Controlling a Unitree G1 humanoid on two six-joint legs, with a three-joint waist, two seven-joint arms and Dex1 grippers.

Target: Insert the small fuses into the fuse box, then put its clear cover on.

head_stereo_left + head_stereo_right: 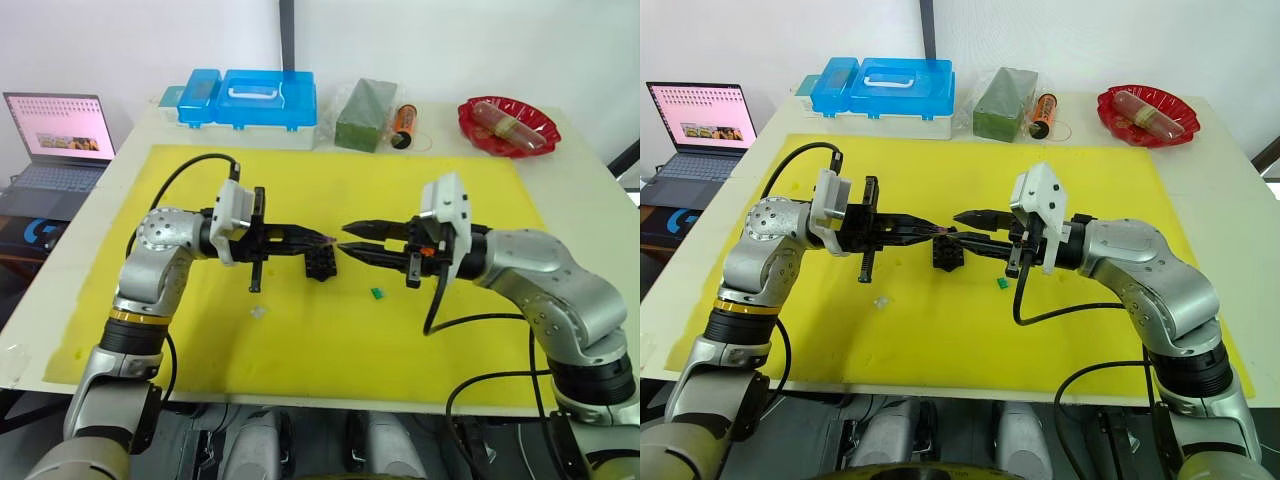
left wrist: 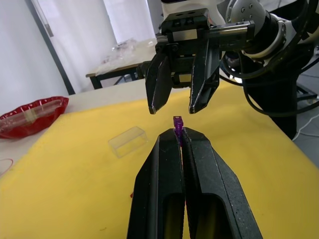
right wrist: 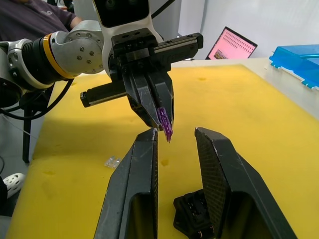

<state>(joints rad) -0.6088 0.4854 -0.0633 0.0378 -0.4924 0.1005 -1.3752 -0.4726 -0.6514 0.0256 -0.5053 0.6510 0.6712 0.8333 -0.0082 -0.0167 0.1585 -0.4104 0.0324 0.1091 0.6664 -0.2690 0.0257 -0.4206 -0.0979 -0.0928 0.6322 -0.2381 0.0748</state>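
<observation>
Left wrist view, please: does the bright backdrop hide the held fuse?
Left wrist view: no, the pinkish fuse in the left end effector stands out against the yellow mat; right wrist view: it shows plainly too, ahead of the open right end effector.

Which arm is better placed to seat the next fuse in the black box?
Left: its gripper is shut on a pinkish fuse above the fuse box; the right gripper is open, empty.

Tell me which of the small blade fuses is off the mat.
The purple-pink blade fuse, pinched upright at the tips of the left gripper, above the yellow mat. The green fuse lies loose on the yellow mat.
</observation>
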